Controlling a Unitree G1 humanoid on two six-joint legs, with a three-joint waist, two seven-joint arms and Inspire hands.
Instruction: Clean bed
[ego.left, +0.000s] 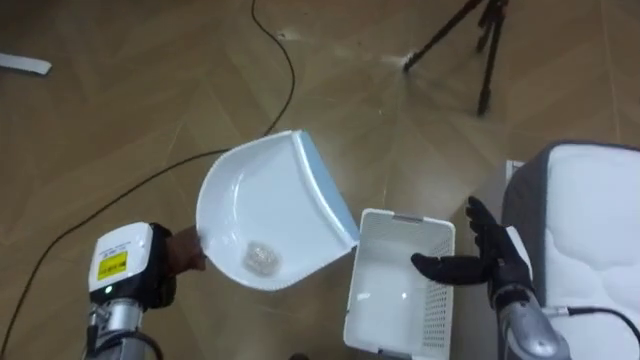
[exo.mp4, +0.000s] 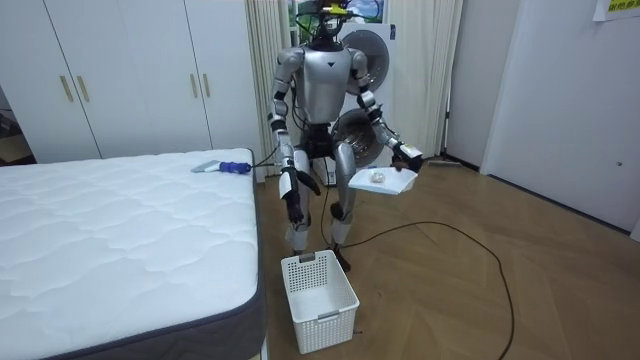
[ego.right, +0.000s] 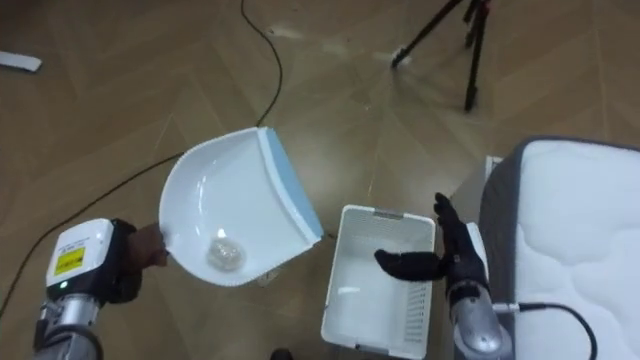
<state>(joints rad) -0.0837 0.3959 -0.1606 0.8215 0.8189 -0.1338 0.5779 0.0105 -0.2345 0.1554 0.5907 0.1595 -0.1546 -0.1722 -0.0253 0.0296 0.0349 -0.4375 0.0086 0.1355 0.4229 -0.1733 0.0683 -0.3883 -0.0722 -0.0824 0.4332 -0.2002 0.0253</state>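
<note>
1. Crumpled wad (ego.left: 260, 257) lies loose in the dustpan (ego.left: 262, 200): light, likely to roll out when tipped
2. Left hand (ego.left: 178, 250) is curled round its handle end (stiff plastic, the natural hold)
3. Right hand (ego.left: 495, 258) hovers spread and empty over the basket (ego.left: 390, 300) beside the bed (ego.left: 590, 220)

robot stands at bed (exo.mp4: 120, 230) corner | left hand (exo.mp4: 408, 155) clasps white dustpan (exo.mp4: 385, 182), held out just below it | right hand (exo.mp4: 297, 205) hangs with fingers loose, white basket (exo.mp4: 335, 305) on floor below it | blue-handled brush (exo.mp4: 222, 167) on bed beside right hand
</note>
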